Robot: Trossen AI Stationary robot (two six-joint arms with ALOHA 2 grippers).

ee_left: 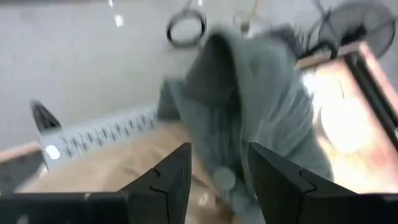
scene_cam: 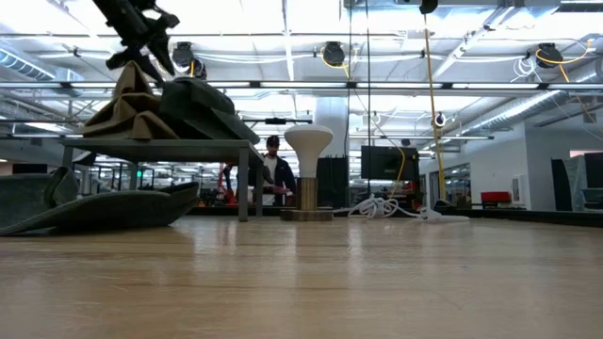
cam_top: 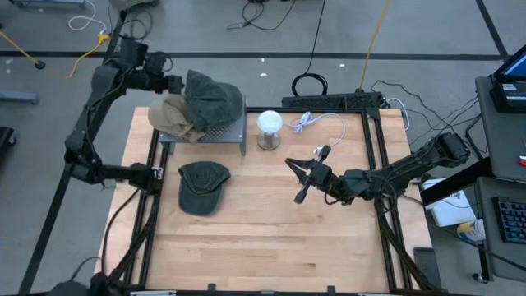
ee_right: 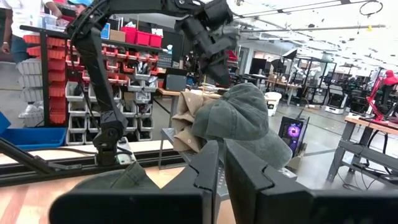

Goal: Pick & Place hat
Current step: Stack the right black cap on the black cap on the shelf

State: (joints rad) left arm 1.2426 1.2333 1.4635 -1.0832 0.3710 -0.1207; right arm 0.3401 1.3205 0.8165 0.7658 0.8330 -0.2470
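Note:
A grey-green cap (cam_top: 215,100) lies on a small metal rack (cam_top: 205,141) at the table's far left, partly over a tan hat (cam_top: 168,117). A second dark green cap (cam_top: 201,185) lies flat on the wood, nearer than the rack. My left gripper (cam_top: 179,83) is open at the grey-green cap's far left edge. The left wrist view shows that cap (ee_left: 249,93) ahead of and between the fingers. My right gripper (cam_top: 294,179) is shut and hovers over the table's middle, pointing at the rack (ee_right: 168,140). My left gripper (ee_left: 219,149) has its open fingers above and just left of the grey-green cap, coming from the table's far left and slanting down. I cannot tell whether they touch the cloth. The cap rests on the rack and the tan hat (scene_cam: 127,104).
A white mushroom-shaped lamp (cam_top: 269,125) stands just right of the rack, with a white cable (cam_top: 316,123) beside it. A black power strip (cam_top: 333,100) lies along the far edge. The near half of the table holds bare wood (cam_top: 271,247). A person (scene_cam: 273,174) stands beyond the table.

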